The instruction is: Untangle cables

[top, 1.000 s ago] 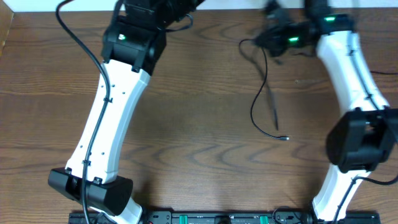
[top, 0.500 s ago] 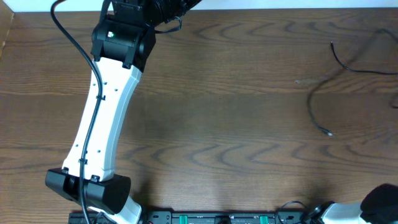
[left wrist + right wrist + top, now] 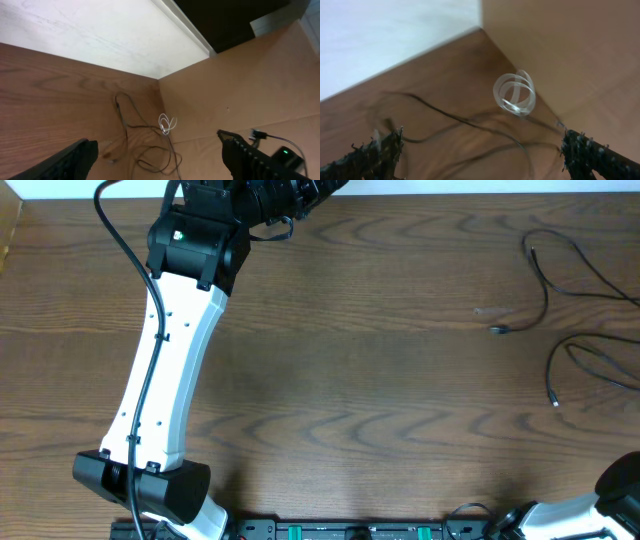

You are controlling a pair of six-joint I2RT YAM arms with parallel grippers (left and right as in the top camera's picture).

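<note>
Thin black cables [image 3: 546,275] lie loose on the wooden table at the far right, their plug ends [image 3: 497,330] pointing left and down. The right wrist view shows black cables [image 3: 470,124] and a small white coiled cable [image 3: 515,93] in the table's corner. My right gripper [image 3: 482,144] is open above them and holds nothing. My left gripper [image 3: 290,194] reaches over the table's back edge. In its wrist view the left gripper [image 3: 156,150] is open and empty, with black cable loops [image 3: 150,150] and the white coil [image 3: 167,124] further off.
A brown cardboard wall [image 3: 260,85] stands along the table's right side, and a white surface [image 3: 85,35] runs behind the table. My left arm [image 3: 170,370] slants across the left part of the table. Only a bit of my right arm [image 3: 622,480] shows at the bottom right.
My right gripper opened and let go of the black cable. The right arm swung out of the overhead view. The cables shifted right and now lie spread by the right edge.
</note>
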